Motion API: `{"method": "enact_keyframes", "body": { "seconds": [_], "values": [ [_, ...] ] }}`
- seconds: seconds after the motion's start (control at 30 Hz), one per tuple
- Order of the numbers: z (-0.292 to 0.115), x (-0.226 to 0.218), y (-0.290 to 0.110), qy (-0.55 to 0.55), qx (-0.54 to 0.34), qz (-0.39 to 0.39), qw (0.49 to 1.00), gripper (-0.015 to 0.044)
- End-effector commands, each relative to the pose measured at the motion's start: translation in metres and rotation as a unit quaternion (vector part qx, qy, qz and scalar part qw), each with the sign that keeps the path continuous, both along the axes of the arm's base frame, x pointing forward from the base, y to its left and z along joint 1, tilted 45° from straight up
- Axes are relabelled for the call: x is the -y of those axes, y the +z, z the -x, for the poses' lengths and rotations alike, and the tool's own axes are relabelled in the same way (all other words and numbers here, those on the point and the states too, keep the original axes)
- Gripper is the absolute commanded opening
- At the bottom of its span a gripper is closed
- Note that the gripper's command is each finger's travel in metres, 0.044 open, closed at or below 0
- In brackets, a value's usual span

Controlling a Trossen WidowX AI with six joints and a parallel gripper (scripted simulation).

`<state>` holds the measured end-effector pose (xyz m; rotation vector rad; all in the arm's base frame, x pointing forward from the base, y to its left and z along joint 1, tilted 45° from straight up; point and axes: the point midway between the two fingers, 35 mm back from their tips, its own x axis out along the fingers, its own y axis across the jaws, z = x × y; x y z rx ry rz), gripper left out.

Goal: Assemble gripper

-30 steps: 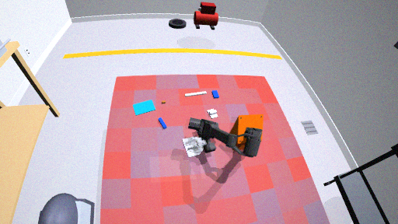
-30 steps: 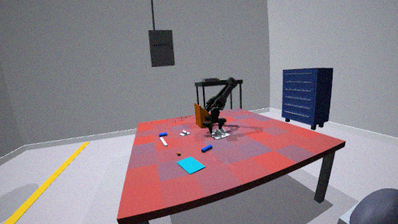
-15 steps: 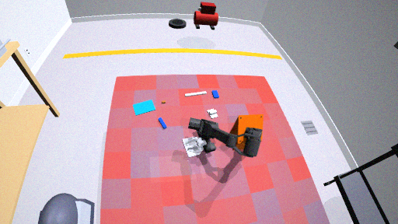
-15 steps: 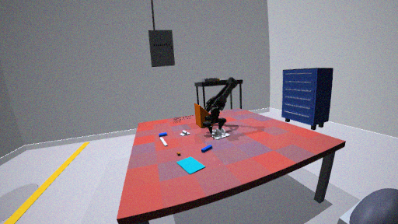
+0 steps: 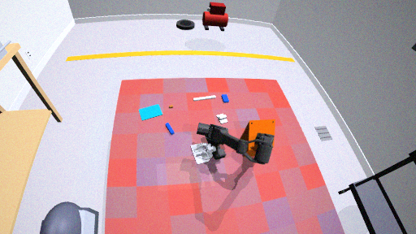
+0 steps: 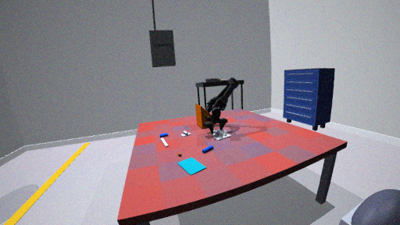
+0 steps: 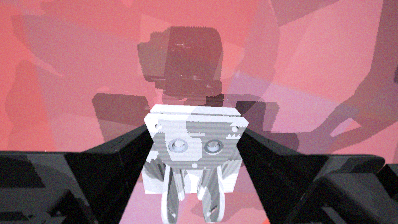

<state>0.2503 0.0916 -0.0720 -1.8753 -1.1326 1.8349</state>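
Top: the arm [image 5: 229,140] [image 6: 224,98] has its gripper [image 5: 211,142] [image 6: 216,130] [image 7: 195,126] right over the pale gripper base [image 5: 199,155] [image 6: 222,135] [image 7: 150,186], which lies on the checkered surface [image 5: 154,203] [image 6: 152,199]. Relative to the base: orange wedge [image 5: 262,132] [image 6: 200,116] to its right, small white part [image 5: 222,118] [image 6: 185,133] above and right, blue bar [image 5: 170,128] [image 6: 208,149] up and left, cyan tile [image 5: 150,112] [image 6: 191,166] beyond that.

Exterior: jaws point down at the base, one either side. Orange wedge stands behind-left of it; blue bar and cyan tile are on the near side. Plate too small to make out.

Wrist: jaws gripping the pale housing plate [image 7: 195,135] by its two side edges. Plate has two round features and sits over the base; two pale prongs [image 7: 214,200] stick out past its lower edge. Can't tell if the plate is seated or whether gear teeth mesh.
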Motion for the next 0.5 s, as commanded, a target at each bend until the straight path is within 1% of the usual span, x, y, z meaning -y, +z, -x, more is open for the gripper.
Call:
{"method": "enact_keyframes", "body": {
  "seconds": [0.0, 0.47],
  "values": [
    [-0.0005, 0.001, 0.0014, 0.001, 0.001, 0.0, 1.0, 0.0351],
    [-0.0001, -0.0015, -0.0014, 0.001, 0.001, 0.0, 1.0, 0.0351]
  ]
}}
